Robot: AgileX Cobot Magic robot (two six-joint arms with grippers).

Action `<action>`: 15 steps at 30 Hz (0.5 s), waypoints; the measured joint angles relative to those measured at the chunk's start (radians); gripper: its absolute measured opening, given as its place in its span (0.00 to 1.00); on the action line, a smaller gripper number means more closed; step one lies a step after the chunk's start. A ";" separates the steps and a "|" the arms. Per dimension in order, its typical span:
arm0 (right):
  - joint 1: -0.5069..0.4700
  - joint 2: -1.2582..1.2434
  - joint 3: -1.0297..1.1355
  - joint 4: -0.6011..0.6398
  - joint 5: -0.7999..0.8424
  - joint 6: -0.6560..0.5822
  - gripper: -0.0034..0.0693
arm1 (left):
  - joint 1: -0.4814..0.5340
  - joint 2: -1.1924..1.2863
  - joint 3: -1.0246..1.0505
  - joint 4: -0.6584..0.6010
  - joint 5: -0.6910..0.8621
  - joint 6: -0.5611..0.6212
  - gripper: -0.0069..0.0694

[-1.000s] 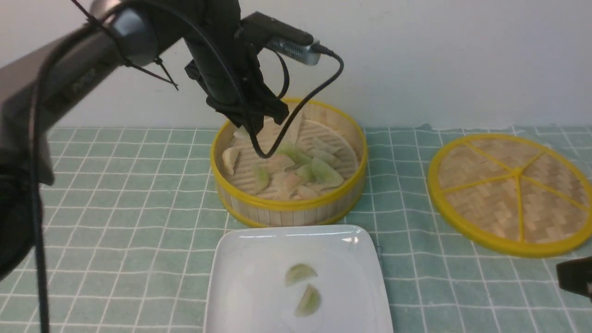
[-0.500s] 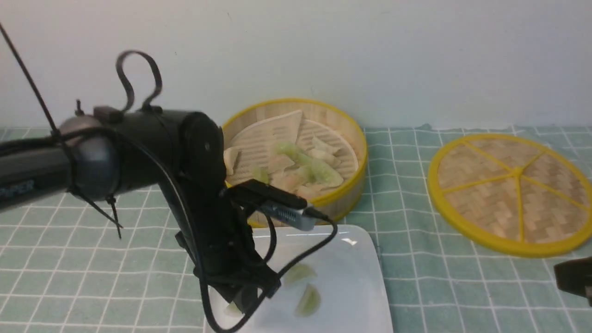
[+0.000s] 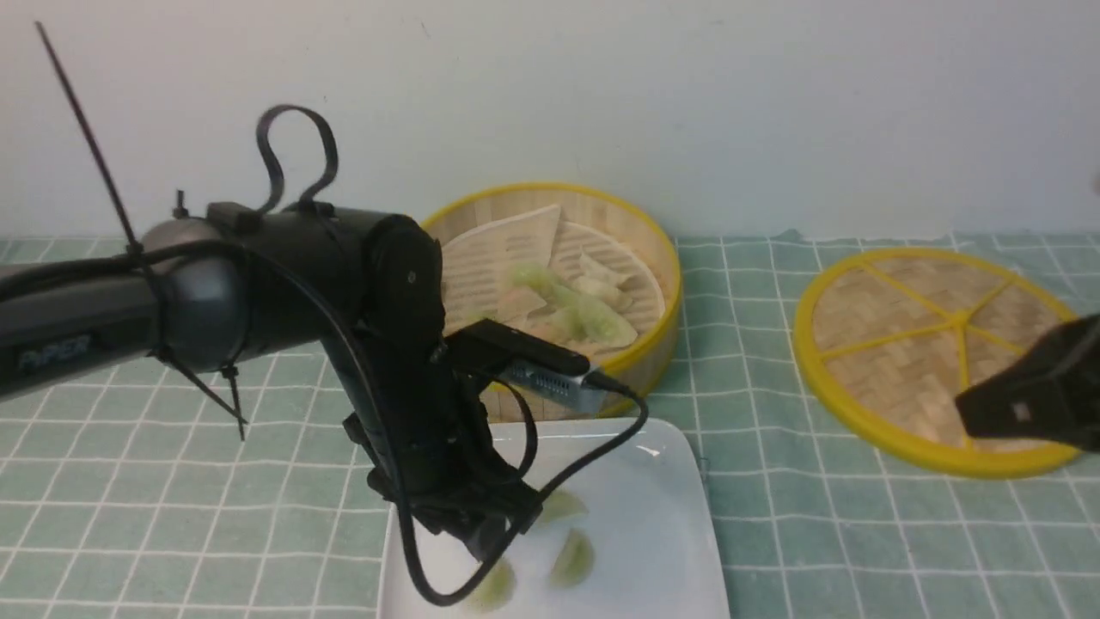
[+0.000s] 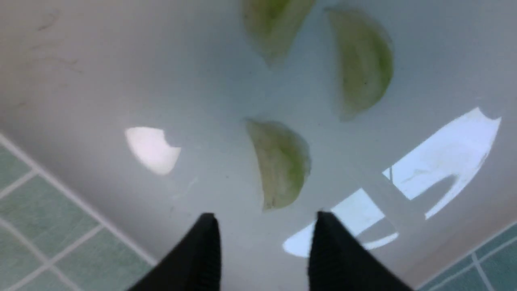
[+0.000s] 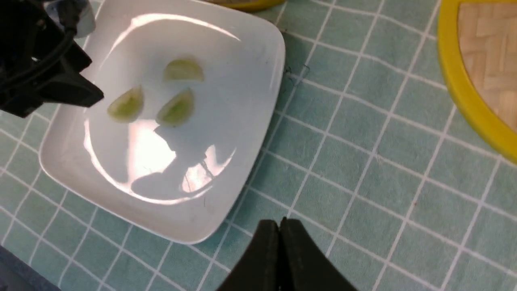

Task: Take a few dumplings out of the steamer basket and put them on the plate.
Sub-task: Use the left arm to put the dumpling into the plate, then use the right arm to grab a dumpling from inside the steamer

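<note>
The plate [image 3: 662,524] is showing glossy white, the dumplings [image 3: 574,559] pale green, the steamer basket [image 3: 675,288] yellow rims, and the tablecloth [image 3: 791,533] a white grid on green.

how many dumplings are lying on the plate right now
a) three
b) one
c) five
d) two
a: the right wrist view shows three green dumplings lying apart from one another on the white plate.

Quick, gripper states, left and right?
Left gripper: open, empty, above the plate.
Right gripper: shut, holding nothing.
</note>
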 joint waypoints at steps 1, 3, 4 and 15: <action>0.045 0.052 -0.051 -0.025 0.000 0.010 0.03 | 0.016 -0.042 0.003 0.007 0.010 -0.007 0.29; 0.083 0.099 -0.089 -0.049 -0.001 0.024 0.03 | 0.031 -0.090 0.013 0.008 0.015 -0.012 0.19; 0.139 0.176 -0.154 -0.094 -0.009 0.057 0.03 | 0.061 -0.159 0.037 0.007 0.017 -0.019 0.13; 0.338 0.712 -0.641 -0.325 -0.039 0.136 0.24 | 0.143 -0.587 0.336 0.002 -0.023 -0.055 0.08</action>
